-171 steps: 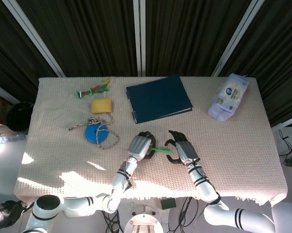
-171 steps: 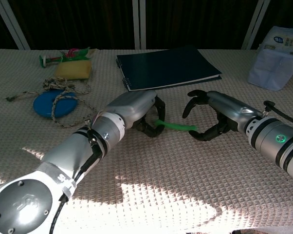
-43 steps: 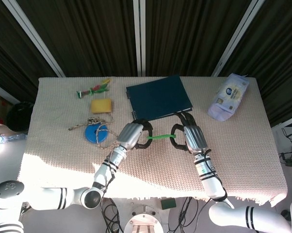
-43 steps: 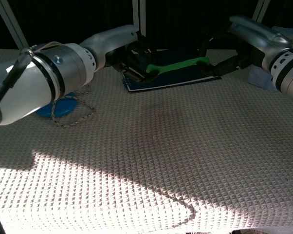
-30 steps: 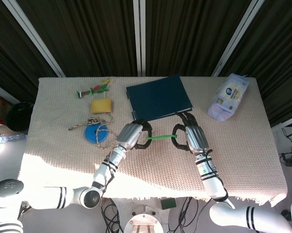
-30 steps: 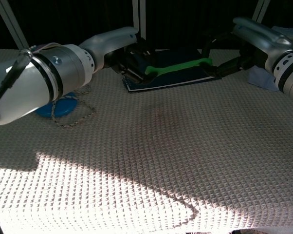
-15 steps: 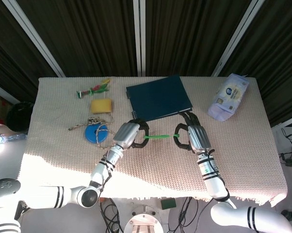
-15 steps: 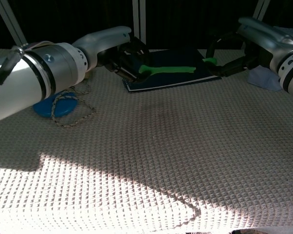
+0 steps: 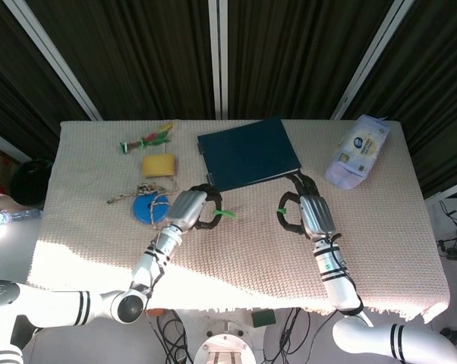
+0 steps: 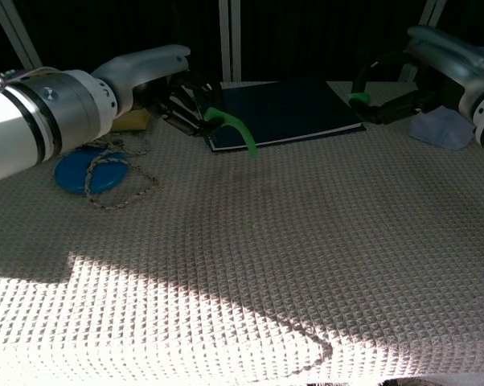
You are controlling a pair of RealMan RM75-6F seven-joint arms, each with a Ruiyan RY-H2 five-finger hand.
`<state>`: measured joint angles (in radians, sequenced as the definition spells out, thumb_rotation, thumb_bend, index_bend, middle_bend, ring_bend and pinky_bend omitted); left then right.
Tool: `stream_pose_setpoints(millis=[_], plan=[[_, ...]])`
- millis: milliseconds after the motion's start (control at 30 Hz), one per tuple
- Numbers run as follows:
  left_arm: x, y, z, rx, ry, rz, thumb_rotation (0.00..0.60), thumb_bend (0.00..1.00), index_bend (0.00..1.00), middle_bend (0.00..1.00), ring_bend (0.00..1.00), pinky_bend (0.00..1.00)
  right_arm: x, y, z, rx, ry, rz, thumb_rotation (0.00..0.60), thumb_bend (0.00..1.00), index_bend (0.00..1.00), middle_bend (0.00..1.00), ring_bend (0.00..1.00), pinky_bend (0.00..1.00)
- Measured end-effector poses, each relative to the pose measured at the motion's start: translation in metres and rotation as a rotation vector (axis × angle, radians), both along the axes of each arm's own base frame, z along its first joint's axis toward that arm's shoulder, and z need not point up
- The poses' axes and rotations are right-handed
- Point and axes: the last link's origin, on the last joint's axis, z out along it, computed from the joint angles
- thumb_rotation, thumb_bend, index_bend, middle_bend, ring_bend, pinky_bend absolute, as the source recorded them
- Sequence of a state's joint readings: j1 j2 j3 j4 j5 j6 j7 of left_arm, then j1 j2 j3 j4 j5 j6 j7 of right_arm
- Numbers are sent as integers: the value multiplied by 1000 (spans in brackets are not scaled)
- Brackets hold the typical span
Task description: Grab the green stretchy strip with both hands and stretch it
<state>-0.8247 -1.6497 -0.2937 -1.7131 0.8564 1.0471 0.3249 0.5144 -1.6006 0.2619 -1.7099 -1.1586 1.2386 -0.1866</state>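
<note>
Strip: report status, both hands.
Left hand grips strip, free end drooping. Right hand pinches small green bit. No green spanning between hands.

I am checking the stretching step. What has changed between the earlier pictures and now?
The left robot hand moved left and the right robot hand moved right. The green strip no longer spans between them: its long part droops from the left one, and only a small green bit shows at the right one. The folder and wipes pack stayed put.
</note>
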Motion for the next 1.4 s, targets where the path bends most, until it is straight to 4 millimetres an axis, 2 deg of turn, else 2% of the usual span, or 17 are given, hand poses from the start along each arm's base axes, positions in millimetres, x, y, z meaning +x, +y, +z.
stream_pose_setpoints(millis=[467,1000,1100,1233,1400], plan=[[-30,0,15,23,36,61,582,418,594,337,198,231,-11,0,4,-7,11,-27,600,426,635,90,0,0],[-40,-1,19,28,41,73,581,418,594,337,198,231,-20,-3,-3,6,40,-49,600,423,627,88,0,0],[-42,-2,19,31,43,76,582,418,593,337,198,231,-22,-4,-7,17,58,-50,600,398,562,80,0,0],[-44,-1,20,39,51,79,580,418,594,337,198,231,-24,-4,-9,24,68,-53,600,381,418,65,0,0],[-48,-1,20,56,64,82,581,418,594,337,198,231,-27,-3,-10,42,84,-52,600,318,48,5,0,0]])
